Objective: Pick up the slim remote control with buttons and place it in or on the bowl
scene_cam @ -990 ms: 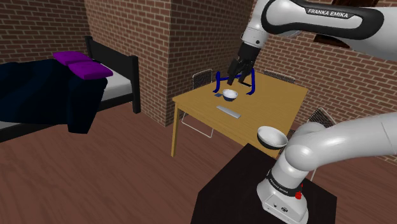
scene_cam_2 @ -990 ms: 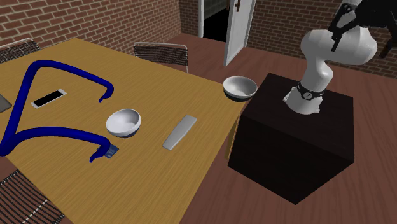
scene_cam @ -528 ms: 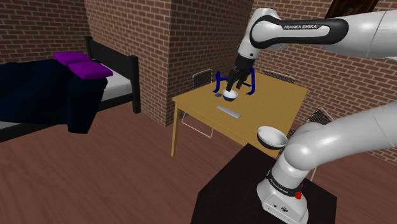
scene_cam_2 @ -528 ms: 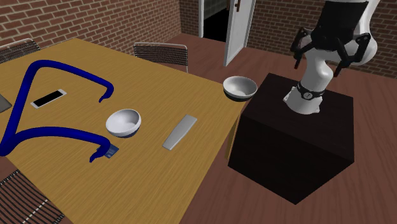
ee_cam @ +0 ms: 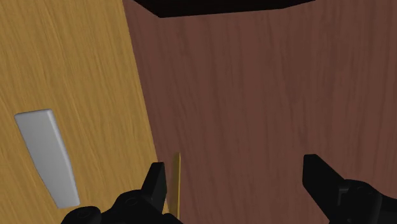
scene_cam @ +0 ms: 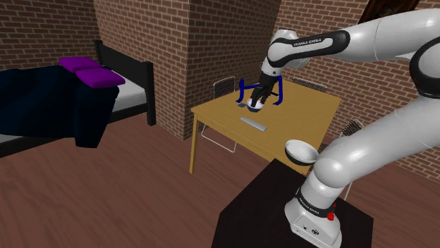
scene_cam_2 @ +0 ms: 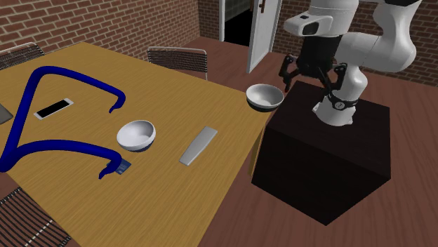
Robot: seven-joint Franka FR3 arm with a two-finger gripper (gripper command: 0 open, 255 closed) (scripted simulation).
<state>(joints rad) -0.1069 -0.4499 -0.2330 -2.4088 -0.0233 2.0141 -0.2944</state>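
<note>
Over bare floor, just off the worktop: my fingers hang spread wide with nothing between them. The remote, a slim grey slab, lies flat on the worktop just inside its edge, off to one side of me and untouched.

Dropping from here would land me on floor, and a low sideways sweep could clip the worktop's edge. A thing this thin gives my fingers little to catch, so a shallow or off-centre pinch may skid it or let one end tip. Two bowls could also draw me to the wrong one: the corner bowl by the black stand and the white bowl mid-worktop.

The remote's long axis runs nearly parallel to the worktop's edge and roughly crosswise to the line between my fingers. One end points toward the corner bowl. Which end is the front I cannot say, as no buttons show.
</note>
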